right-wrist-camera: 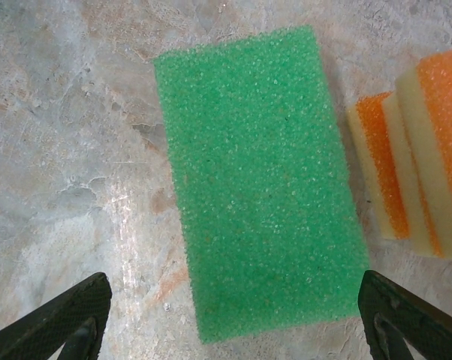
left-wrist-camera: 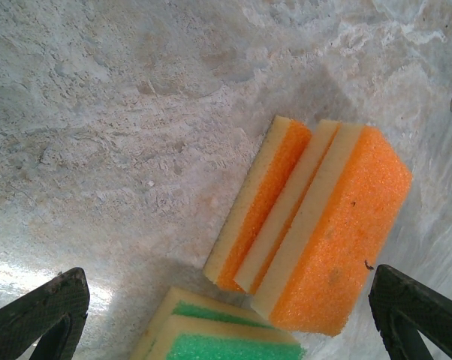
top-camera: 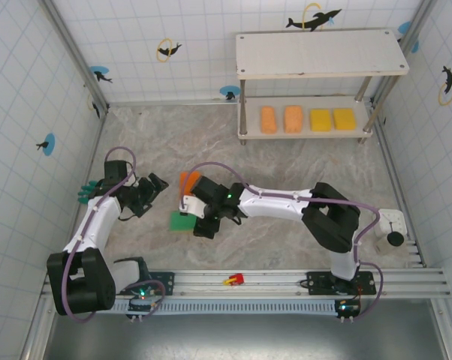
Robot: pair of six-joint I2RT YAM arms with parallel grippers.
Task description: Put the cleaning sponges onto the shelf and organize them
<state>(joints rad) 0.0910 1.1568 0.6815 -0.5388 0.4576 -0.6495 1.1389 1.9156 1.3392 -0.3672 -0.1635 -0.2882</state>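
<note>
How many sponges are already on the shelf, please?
4, in a row on the shelf's lower board: two orange sponges on the left, two yellow sponges on the right. The upper board may hide others.

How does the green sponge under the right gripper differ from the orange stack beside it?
The green sponge lies flat, green face up; the orange stack is three sponges lying flat, orange faces up, pale foam sides showing. Both rest on the table, not yet on the shelf.
</note>
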